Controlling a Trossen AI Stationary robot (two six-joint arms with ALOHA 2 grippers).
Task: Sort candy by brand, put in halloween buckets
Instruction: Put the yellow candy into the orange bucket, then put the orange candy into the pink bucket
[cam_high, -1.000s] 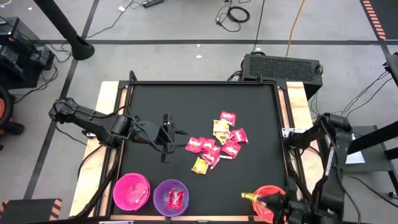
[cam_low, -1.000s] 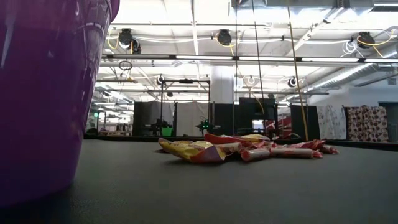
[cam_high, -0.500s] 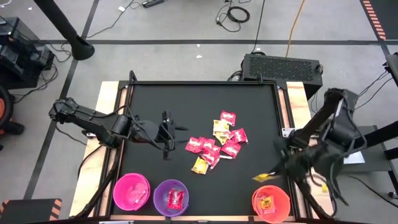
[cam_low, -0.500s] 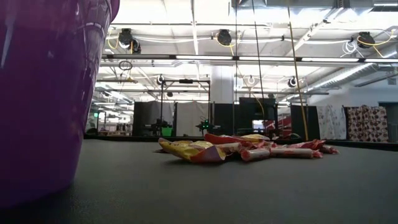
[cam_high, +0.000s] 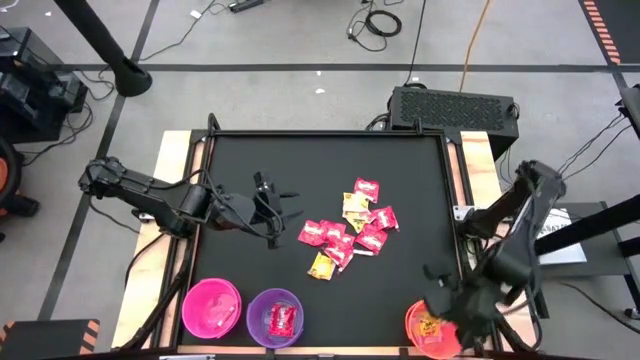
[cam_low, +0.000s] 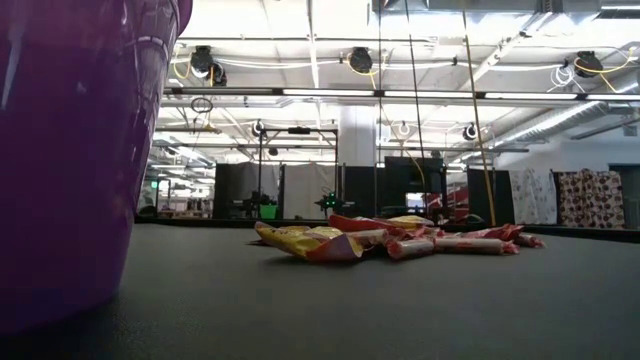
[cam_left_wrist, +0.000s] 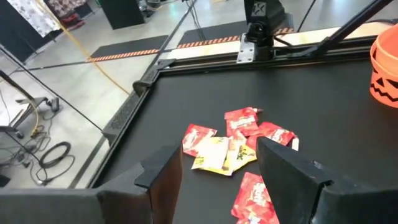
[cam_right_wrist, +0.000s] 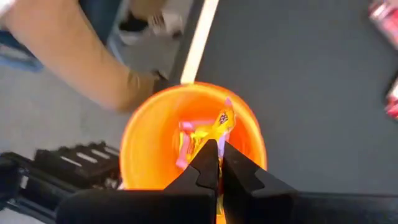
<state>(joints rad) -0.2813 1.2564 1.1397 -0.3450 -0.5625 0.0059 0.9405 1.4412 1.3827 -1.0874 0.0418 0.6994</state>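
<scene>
The candy (cam_high: 349, 229) lies in a loose pile of red and yellow packets in the middle of the black table; the pile also shows in the low view (cam_low: 390, 240) and the left wrist view (cam_left_wrist: 239, 146). Three halloween buckets stand along the near edge: pink (cam_high: 211, 308), purple (cam_high: 275, 317) with a red packet inside, and orange (cam_high: 432, 330). My left gripper (cam_high: 280, 208) hovers open to the left of the pile, its fingers (cam_left_wrist: 292, 168) apart. My right gripper (cam_right_wrist: 217, 146) hangs over the orange bucket (cam_right_wrist: 143, 143), shut on a yellow packet (cam_right_wrist: 222, 122). My right gripper pinches the yellow packet by one end (cam_right_wrist: 216, 138) between its two fingers. The fingers point down from above the orange bucket's mouth. The rest of the packet sticks out past the fingertips, over other packets lying in the bucket.
A raised frame (cam_high: 455, 190) runs around the table. A person's leg (cam_right_wrist: 68, 56) stands on the floor just beyond the near right corner, close to the orange bucket. Bare black table lies between the pile and the buckets.
My right gripper, still shut on the yellow packet, has swung out beside the orange bucket, then come back over it toward the near edge and tipped to point down into it. My left gripper has turned a little toward the candy pile.
</scene>
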